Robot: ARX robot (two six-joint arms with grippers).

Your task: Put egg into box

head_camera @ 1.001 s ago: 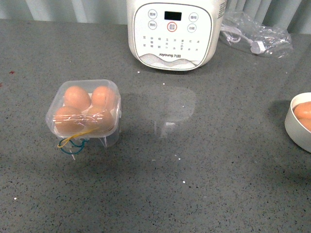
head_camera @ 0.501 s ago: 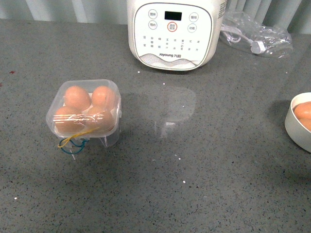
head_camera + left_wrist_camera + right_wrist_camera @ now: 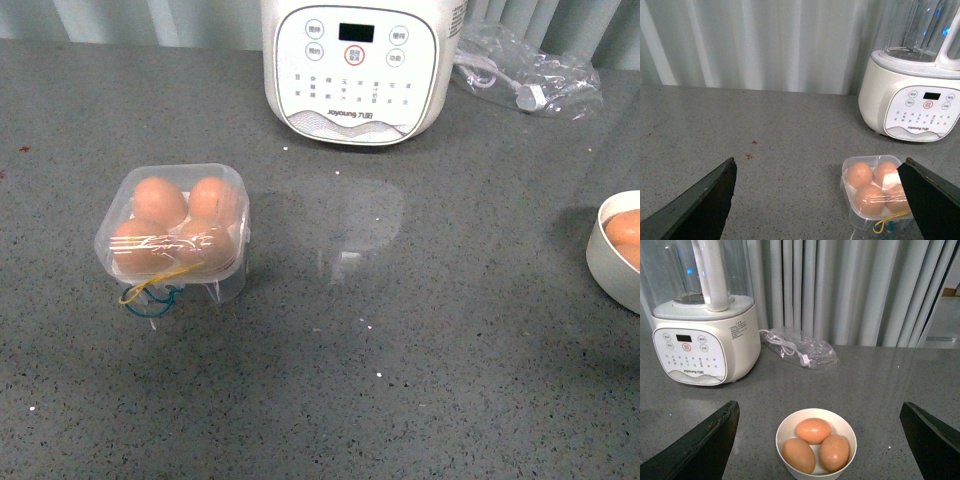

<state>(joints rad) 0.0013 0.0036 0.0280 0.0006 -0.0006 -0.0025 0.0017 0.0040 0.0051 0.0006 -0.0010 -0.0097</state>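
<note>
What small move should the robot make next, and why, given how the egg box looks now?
Probably none toward the bowl: hold the left hand and right hand back. The egg box already shows four eggs, so no hole seems free, although three eggs lie in the white bowl. Both hands are open and empty.

From my front view neither arm shows. On the left wrist camera I see my left gripper with its dark jaws spread wide, nothing between them. On the right wrist camera my right gripper looks alike: jaws spread wide apart, holding nothing, raised above the desk.
</note>
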